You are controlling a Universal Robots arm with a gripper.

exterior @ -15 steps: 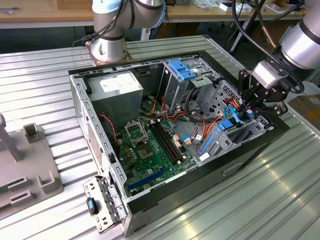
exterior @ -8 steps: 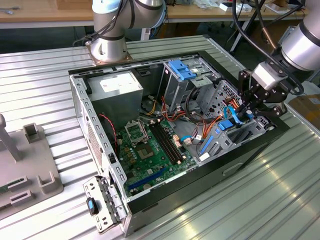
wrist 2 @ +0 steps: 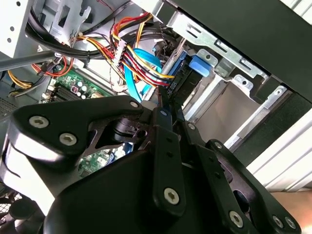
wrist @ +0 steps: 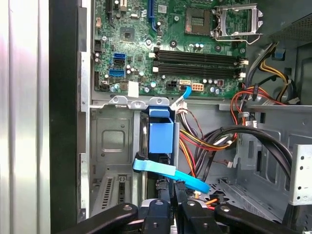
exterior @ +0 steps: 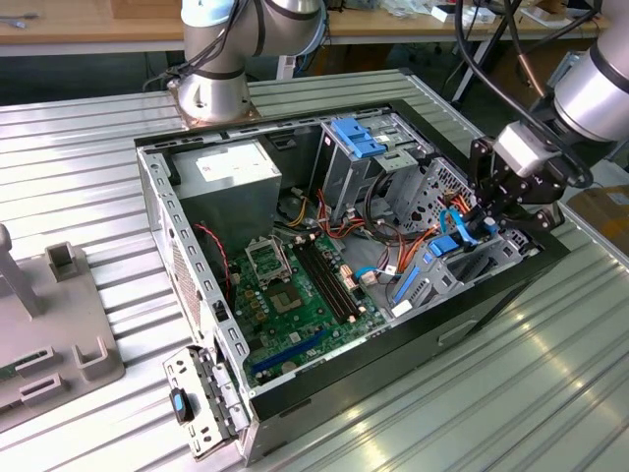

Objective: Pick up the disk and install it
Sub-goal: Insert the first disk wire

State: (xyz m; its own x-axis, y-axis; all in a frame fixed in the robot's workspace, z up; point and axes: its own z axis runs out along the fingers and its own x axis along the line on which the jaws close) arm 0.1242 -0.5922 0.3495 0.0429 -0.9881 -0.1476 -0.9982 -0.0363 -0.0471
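Gripper (exterior: pixel 494 218) low inside open computer case (exterior: pixel 185 241), at drive bay on exterior view's right. Fingers (wrist: pixel 165 195) clenched together, nothing between them, tips at end of disk (wrist: pixel 160 138). Disk stands on edge in bay, blue rail facing up, beside motherboard (exterior: pixel 295 295). Light-blue flat cable (wrist: pixel 170 171) crosses just beside fingertips. Case lies on ribbed metal worktop (exterior: pixel 98 147).

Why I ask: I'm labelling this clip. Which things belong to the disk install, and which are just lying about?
Job: open black computer case; rectangular metal disk in blue plastic rails, standing edge-on inside it; black end effector close to the disk.
Lying about: grey plastic fixture on the exterior view's left; perforated silver metal bracket with a blue tab by the case.
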